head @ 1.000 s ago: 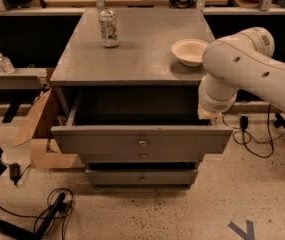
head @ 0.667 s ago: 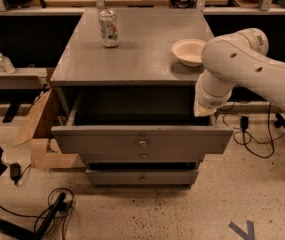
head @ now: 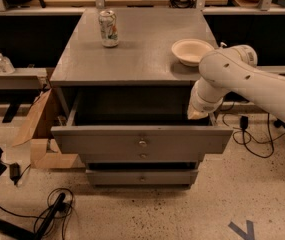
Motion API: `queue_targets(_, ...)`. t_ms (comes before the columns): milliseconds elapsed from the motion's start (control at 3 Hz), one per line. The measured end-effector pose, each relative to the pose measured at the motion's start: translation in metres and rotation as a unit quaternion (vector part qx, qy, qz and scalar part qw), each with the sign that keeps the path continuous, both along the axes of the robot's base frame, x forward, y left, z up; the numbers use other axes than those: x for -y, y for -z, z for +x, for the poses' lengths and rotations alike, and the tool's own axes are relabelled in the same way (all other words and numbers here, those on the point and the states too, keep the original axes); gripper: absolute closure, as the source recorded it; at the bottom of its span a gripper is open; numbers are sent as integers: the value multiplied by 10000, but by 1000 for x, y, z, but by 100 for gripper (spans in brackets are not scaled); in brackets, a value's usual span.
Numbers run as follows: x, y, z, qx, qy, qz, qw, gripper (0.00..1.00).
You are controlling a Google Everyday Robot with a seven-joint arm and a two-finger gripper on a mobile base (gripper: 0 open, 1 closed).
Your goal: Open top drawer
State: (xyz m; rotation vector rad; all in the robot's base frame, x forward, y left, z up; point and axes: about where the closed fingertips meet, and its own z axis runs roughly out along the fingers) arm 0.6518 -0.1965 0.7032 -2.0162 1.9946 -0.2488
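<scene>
The top drawer [head: 107,140] of the grey cabinet stands pulled out, its wide front panel well ahead of the cabinet face. Its small round knob [head: 142,143] is at the panel's centre, and the box inside is dark. My white arm [head: 242,79] reaches in from the right. Its end, with the gripper [head: 197,115], hangs over the drawer's right front corner, just above the rim. The gripper is mostly hidden by the arm and is not touching the knob.
On the cabinet top [head: 132,59] stand a drink can [head: 108,28] at the back left and a cream bowl [head: 192,50] at the right. Two narrower drawer fronts [head: 142,177] sit below. Cardboard [head: 37,129] leans at the left. Cables [head: 57,209] lie on the floor.
The arm's end has moved a little to the left over the open drawer's right side. The drawer has not moved.
</scene>
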Motion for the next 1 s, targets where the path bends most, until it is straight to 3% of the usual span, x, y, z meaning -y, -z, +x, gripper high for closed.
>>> queue_targets(333,-3,28,11,15,-15,108,9999,100)
queue_targets(1000,-10,76,7,-310,-16,208,9993,100)
